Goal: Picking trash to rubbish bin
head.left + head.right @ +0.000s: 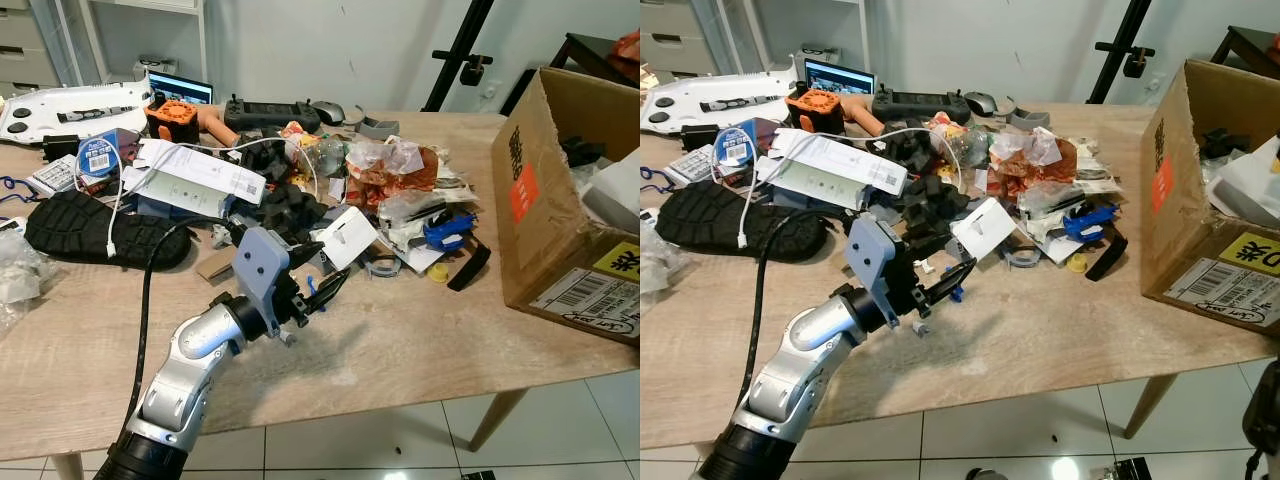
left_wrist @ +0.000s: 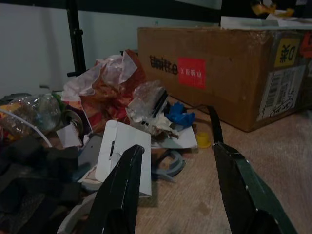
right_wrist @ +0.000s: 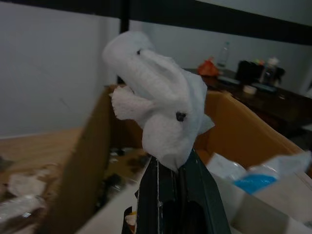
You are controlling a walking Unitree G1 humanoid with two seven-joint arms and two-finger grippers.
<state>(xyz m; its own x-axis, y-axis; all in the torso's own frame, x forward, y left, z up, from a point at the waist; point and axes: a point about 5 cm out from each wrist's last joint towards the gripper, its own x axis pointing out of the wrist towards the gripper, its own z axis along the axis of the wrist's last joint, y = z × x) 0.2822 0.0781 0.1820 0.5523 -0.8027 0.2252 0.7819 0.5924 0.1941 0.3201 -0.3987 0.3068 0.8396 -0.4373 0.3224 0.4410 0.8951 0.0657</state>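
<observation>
A heap of trash lies mid-table: crumpled orange-and-clear wrappers (image 1: 395,170), a white card (image 1: 345,235), a blue plastic piece (image 1: 447,230), a yellow cap (image 1: 437,273) and a black strap (image 1: 470,268). My left gripper (image 1: 325,290) hovers low over the table at the heap's near edge. It is open and empty, and the white card (image 2: 122,156) lies just beyond its fingers (image 2: 122,190). The cardboard box (image 1: 560,200) stands at the table's right end. In the right wrist view my right gripper (image 3: 173,168) is shut on a crumpled white tissue (image 3: 156,92), at the box's open top (image 3: 87,161).
A black shoe sole (image 1: 95,230), a white paper-covered box (image 1: 195,175) and a white cable lie left of the heap. A controller (image 1: 270,113), a laptop (image 1: 180,88) and an orange part (image 1: 172,118) sit at the back. Bare wood (image 1: 400,340) fronts the heap.
</observation>
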